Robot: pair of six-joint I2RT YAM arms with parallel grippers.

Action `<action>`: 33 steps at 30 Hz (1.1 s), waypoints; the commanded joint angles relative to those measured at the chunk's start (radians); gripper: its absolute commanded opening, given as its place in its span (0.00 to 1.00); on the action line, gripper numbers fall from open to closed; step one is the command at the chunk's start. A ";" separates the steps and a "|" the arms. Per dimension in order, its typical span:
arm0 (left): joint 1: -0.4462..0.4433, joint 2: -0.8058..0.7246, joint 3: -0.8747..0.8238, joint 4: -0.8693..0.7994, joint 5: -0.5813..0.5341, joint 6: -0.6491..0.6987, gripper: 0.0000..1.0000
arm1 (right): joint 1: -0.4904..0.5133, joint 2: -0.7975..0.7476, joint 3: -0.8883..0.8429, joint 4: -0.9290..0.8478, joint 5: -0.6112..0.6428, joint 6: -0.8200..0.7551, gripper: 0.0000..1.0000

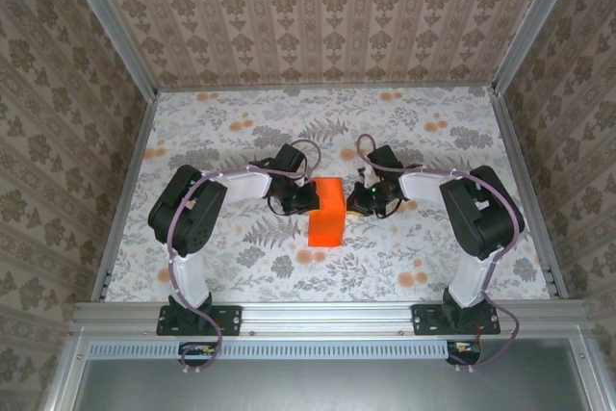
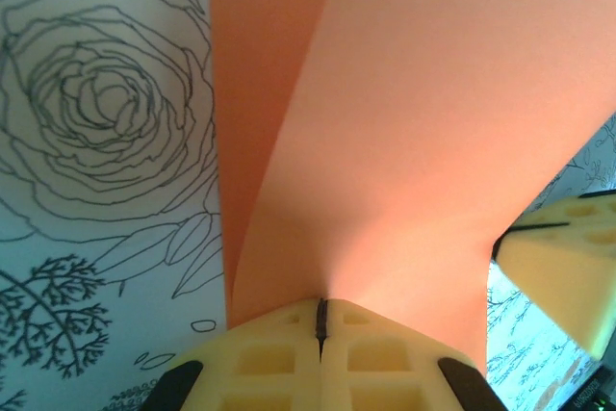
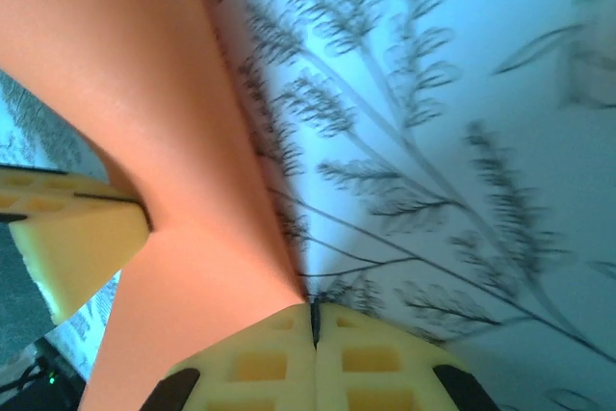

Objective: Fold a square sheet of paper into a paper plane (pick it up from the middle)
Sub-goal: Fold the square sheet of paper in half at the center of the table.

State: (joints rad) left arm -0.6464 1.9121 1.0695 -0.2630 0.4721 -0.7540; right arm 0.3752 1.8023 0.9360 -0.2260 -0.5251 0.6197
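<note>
The thin, bright orange square sheet of paper (image 1: 327, 223) (bent upward) is mid-way across the floral-printed surface (image 1: 241, 267). The left hand (image 2: 321, 320) and right hand (image 3: 314, 320) each clamp an opposite edge.

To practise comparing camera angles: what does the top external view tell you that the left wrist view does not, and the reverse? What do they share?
Top external: the arm bases, the left gripper and right gripper at opposite sides of the square sheet of paper, and the wallpapered walls. Left wrist: the left gripper's yellow fingertips shut on the paper's edge, a fold running up the sheet, and a line-drawn rose on the table cover. Shared: the orange paper, gripped over the floral table cover.
</note>
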 commanded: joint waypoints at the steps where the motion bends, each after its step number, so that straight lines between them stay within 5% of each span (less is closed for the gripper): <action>1: -0.002 0.147 -0.108 -0.242 -0.188 0.031 0.00 | 0.001 -0.061 0.001 -0.027 0.043 -0.010 0.00; 10: -0.009 0.148 -0.100 -0.241 -0.183 0.030 0.00 | 0.094 0.093 0.121 0.084 -0.075 0.031 0.00; 17: -0.010 0.148 -0.107 -0.242 -0.185 0.030 0.00 | 0.056 0.146 0.090 0.127 -0.066 0.031 0.00; 26: -0.009 0.152 -0.114 -0.239 -0.184 0.024 0.00 | -0.074 0.076 -0.023 0.164 0.003 -0.002 0.00; 33: -0.009 0.155 -0.110 -0.237 -0.179 0.025 0.00 | -0.009 0.038 0.027 0.198 -0.058 0.016 0.00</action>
State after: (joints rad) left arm -0.6464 1.9121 1.0683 -0.2611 0.4740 -0.7471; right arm 0.3233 1.8576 0.9360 -0.0315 -0.5888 0.6323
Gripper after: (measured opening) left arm 0.048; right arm 0.048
